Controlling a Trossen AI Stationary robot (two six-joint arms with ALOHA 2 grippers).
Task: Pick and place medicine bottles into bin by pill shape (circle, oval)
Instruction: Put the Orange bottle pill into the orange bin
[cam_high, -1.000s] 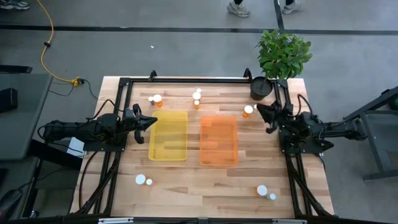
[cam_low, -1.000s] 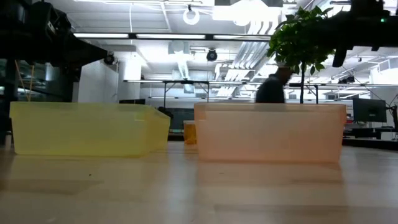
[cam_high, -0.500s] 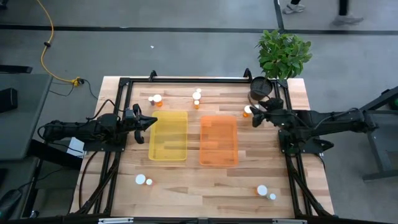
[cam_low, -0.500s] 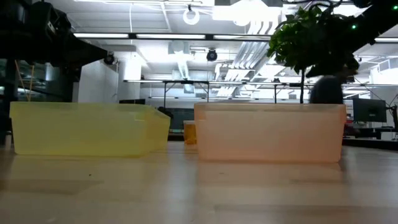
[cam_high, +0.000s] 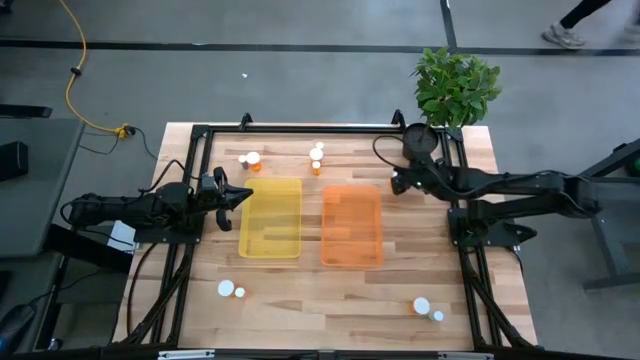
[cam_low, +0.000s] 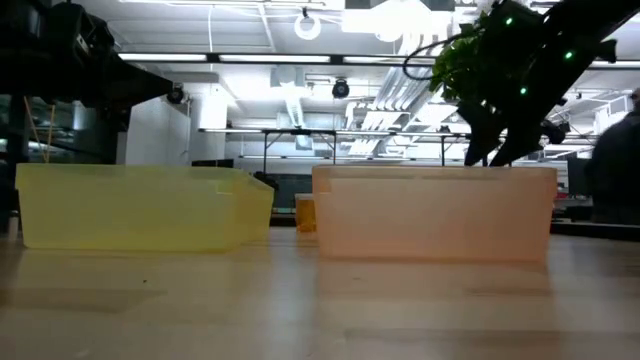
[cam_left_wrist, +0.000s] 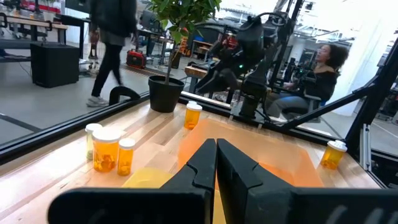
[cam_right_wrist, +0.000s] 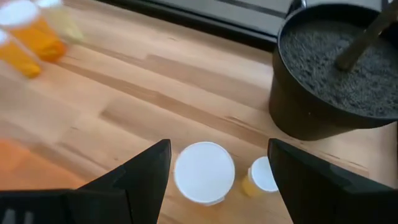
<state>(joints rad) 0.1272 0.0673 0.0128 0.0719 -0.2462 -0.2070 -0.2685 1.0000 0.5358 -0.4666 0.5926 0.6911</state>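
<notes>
- Plainly the step in hand is the reach for a bottle: nothing shows in the yellow bin (cam_high: 270, 218) or the orange bin (cam_high: 351, 226), which lie side by side at the middle of the table (cam_high: 330, 300).
- Nearest, by the table's front edge, two capped bottles (cam_high: 232, 290) stand toward the left corner and two more (cam_high: 427, 309) toward the right corner, all untouched.
- At the left edge the left pincer (cam_high: 243, 196) waits, its fingers pressed together on nothing, just beside the yellow bin.
- Farther back, near the far right corner, the right pincer (cam_right_wrist: 214, 163) hangs with fingers spread wide over the wide-capped bottle (cam_right_wrist: 204, 172); the small-capped bottle (cam_right_wrist: 260, 176) stands just beside it, and the plant pot (cam_right_wrist: 336, 74) is close behind.
- Next, I judge, the pincer must drop straight so the fingers straddle the wide cap alone, then close; the neighbour may be knocked.
- Along the far edge more bottles (cam_high: 317, 158) wait.
</notes>
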